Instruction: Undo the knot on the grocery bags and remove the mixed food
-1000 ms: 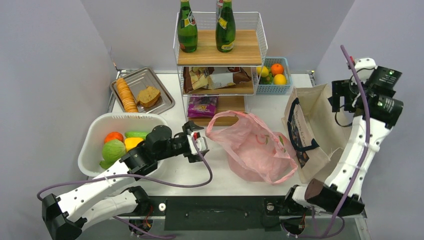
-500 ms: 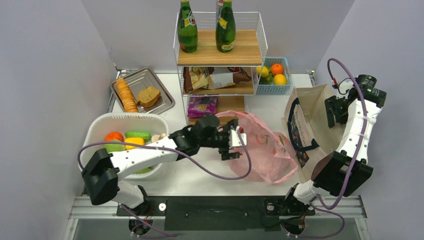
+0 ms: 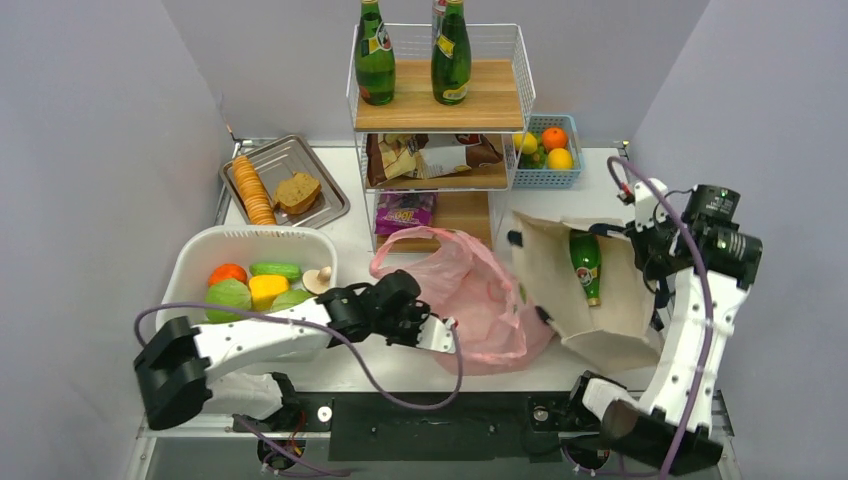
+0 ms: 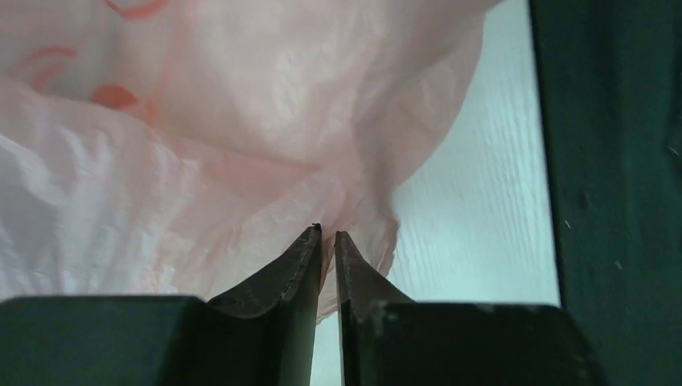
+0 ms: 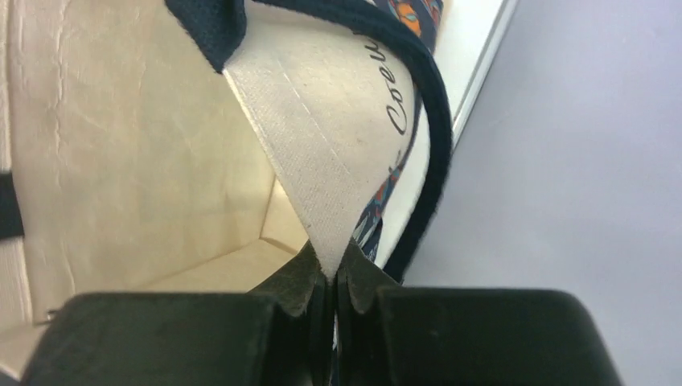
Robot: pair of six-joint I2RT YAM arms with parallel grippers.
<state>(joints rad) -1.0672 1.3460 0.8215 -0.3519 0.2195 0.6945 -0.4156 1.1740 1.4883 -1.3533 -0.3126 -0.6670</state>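
Ok, left jaws: pinched together on a fold of the pink bag (image 4: 241,145), thin film only, at the bag's near edge. Right jaws: clamped on the canvas tote (image 5: 338,161) rim, just beside the dark strap (image 5: 434,137). The pink bag sits mid-counter (image 3: 352,225), slumped. It touches the tote on its right; the white tub (image 3: 250,233) is on its left. Can't make out the knot in any view. The handle loop (image 3: 397,238) is at the bag's far side, away from the left jaws.

Risks, my read:
- **Left:** a pull from this pinch stretches or tears the film, or drags the whole bag toward the counter edge without loosening anything.
- **Right:** the green bottle (image 3: 585,265) lies loose in the tote, so lifting that rim could roll it out.
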